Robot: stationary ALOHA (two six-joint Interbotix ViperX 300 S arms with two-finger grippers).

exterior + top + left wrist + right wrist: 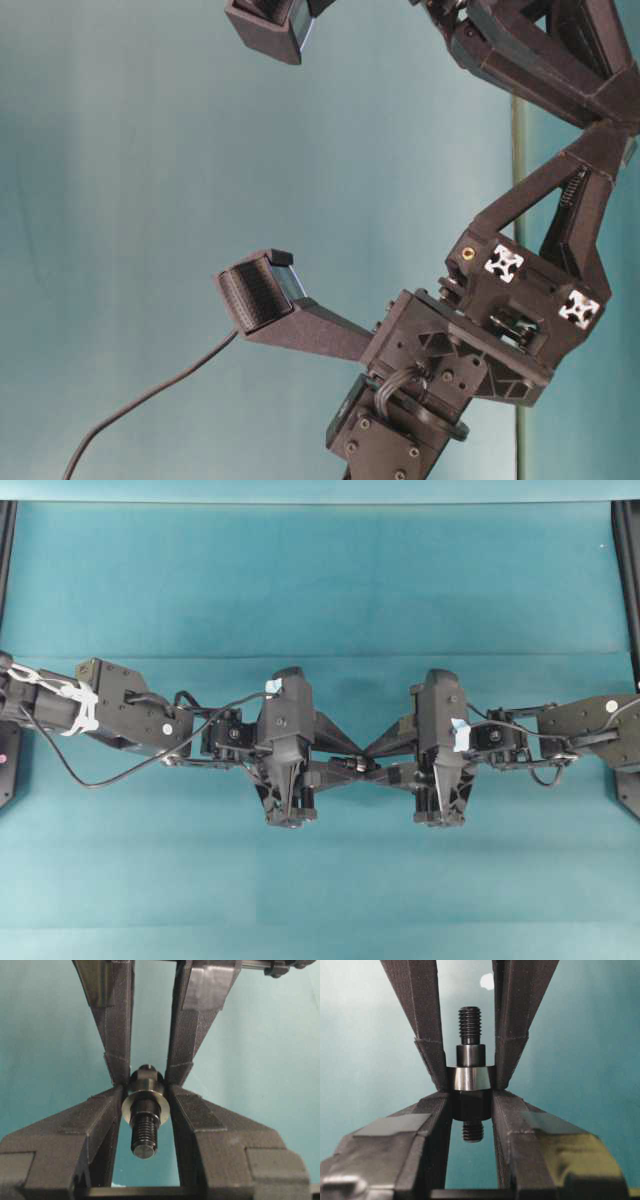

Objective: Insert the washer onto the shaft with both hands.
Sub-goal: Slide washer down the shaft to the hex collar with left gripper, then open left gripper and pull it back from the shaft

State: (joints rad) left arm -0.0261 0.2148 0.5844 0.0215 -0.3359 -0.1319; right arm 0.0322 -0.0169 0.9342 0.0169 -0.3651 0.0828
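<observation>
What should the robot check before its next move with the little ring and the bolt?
1. Right gripper clamped on the shaft: ok.
2. Left gripper pinching the washer from both sides: ok.
3. Washer is around the shaft, past the threaded tip: ok.
4. Washer sits square, not tilted: ok.
5. Washer pressed fully against the shaft's wider step: cannot tell, the fingers hide the joint.

Black arm [470, 330] against teal backdrop [150, 150]
</observation>
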